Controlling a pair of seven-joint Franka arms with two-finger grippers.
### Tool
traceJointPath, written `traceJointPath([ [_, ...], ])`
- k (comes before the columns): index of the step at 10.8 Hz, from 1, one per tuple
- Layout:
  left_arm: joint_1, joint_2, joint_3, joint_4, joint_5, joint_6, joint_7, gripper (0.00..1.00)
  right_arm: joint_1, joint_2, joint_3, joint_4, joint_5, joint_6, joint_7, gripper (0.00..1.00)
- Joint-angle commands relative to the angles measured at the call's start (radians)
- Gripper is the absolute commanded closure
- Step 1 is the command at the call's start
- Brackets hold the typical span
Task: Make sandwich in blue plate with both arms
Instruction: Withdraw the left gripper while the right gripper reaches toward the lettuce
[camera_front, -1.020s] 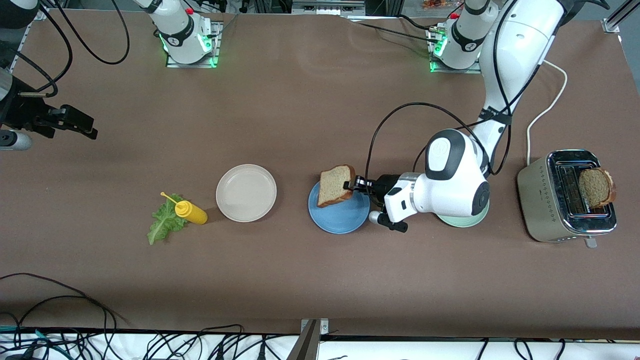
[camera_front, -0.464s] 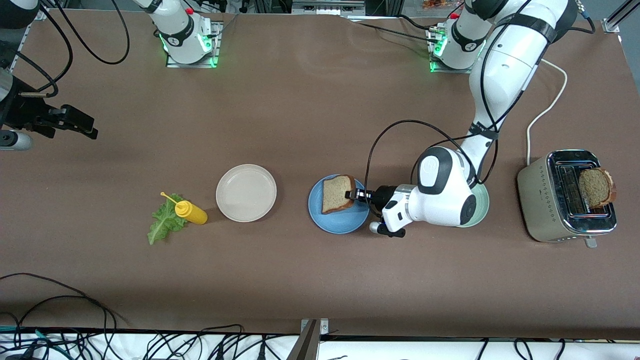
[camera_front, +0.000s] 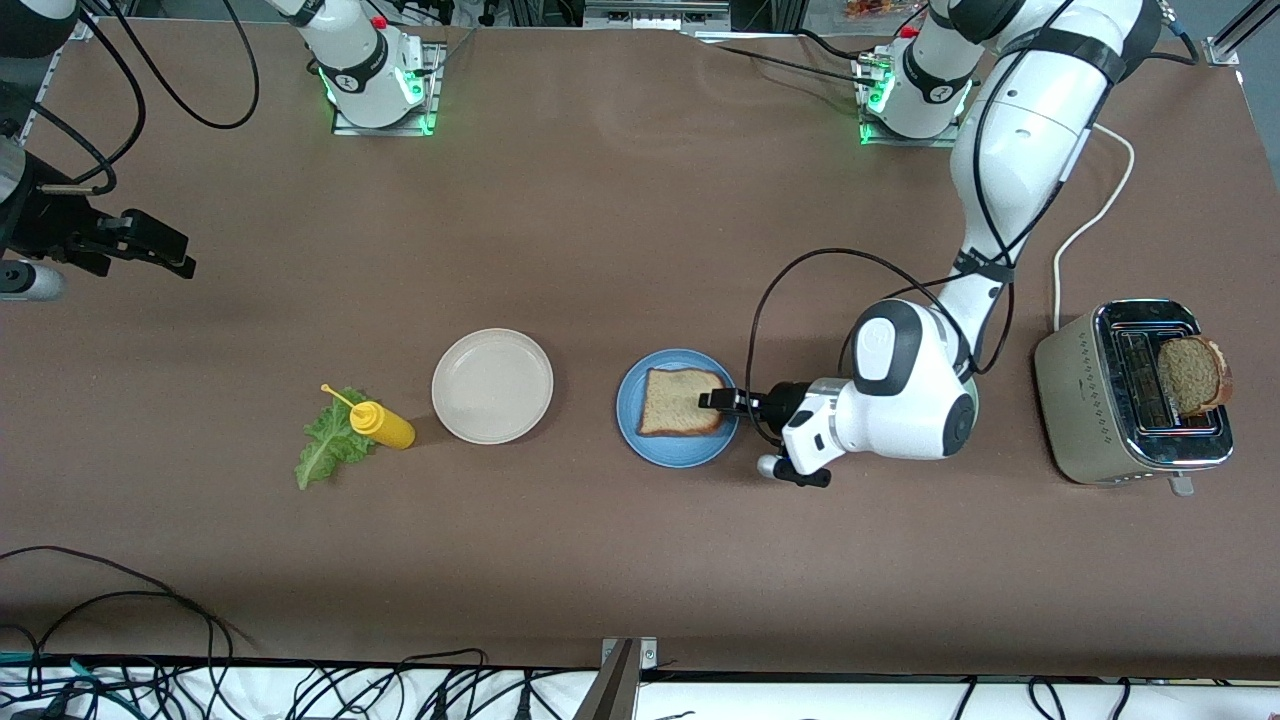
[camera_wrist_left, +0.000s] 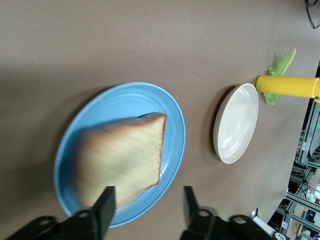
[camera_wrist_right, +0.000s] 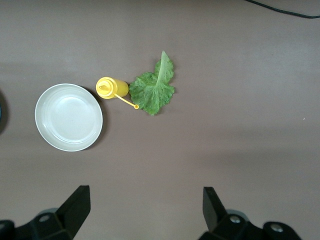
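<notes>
One brown bread slice (camera_front: 680, 402) is still tipping down onto the blue plate (camera_front: 680, 452). My left gripper (camera_front: 712, 400) is open and empty, low at the plate's rim on the left arm's side. In the left wrist view the slice (camera_wrist_left: 122, 160) is tipping onto the plate (camera_wrist_left: 125, 100) just ahead of my open gripper (camera_wrist_left: 148, 200). A second slice (camera_front: 1192, 375) stands in the toaster (camera_front: 1100, 400). The lettuce leaf (camera_front: 325, 450) lies toward the right arm's end. My right gripper (camera_front: 178, 252) waits open and empty above the table there, and the right wrist view (camera_wrist_right: 145, 197) shows the lettuce (camera_wrist_right: 155, 90) below it.
A yellow mustard bottle (camera_front: 385, 425) lies against the lettuce. A beige-white plate (camera_front: 492, 385) sits between the bottle and the blue plate. The toaster's white cable runs toward the left arm's base. Loose cables lie along the table edge nearest the front camera.
The left gripper lowered the tilted slice onto the blue plate, opened and let it go. The slice is now tipping down flat. The right arm has not moved.
</notes>
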Motion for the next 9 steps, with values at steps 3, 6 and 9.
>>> traceJointPath([
  [3, 0.044, -0.074, 0.007, -0.003, 0.217, -0.070, 0.016, 0.00, 0.002, -0.014, 0.003, -0.004, -0.004, -0.009, 0.010, 0.00],
  [6, 0.102, -0.178, 0.012, -0.008, 0.448, -0.166, 0.014, 0.00, 0.002, -0.013, 0.003, -0.004, -0.004, -0.009, 0.009, 0.00],
  [9, 0.129, -0.274, 0.013, -0.010, 0.678, -0.254, 0.013, 0.00, 0.002, -0.008, 0.003, -0.008, -0.002, -0.003, 0.007, 0.00],
])
